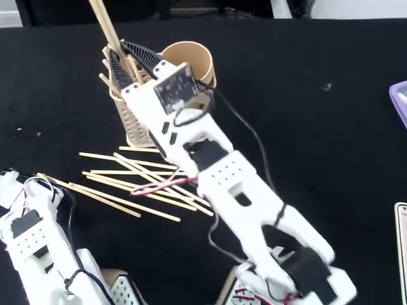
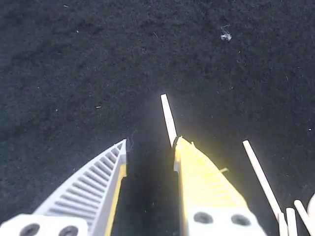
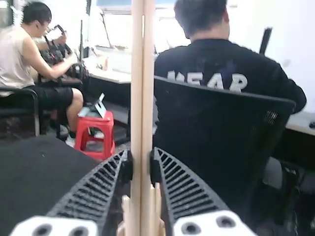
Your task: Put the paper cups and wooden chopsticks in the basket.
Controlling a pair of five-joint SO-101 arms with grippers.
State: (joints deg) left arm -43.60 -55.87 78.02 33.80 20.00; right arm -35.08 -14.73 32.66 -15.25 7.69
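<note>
My right tool (image 3: 141,164) is clamped on a chopstick pair (image 3: 141,98), which stands upright with the basket (image 1: 137,127) just beneath. I judge the next move is to lower and release. My left tool (image 2: 150,147) gapes empty, with loose chopsticks (image 1: 140,184) lying on the bench (image 1: 305,127) just beside it.

Directly below the right tool (image 1: 125,62), which grips a pair of chopsticks (image 1: 108,28), the mouth of the basket (image 1: 135,130) is crowded with standing sticks (image 1: 105,79). A paper cup (image 1: 191,60) stands close beside the tool. Loose chopsticks (image 1: 137,184) litter the worktop (image 1: 318,127) beneath its arm; past the cup the worktop lies bare. Ahead of the left tool (image 2: 150,145), jaws parted, one chopstick (image 2: 168,118) lies by its yellow finger (image 2: 202,182), with open worktop further out.
</note>
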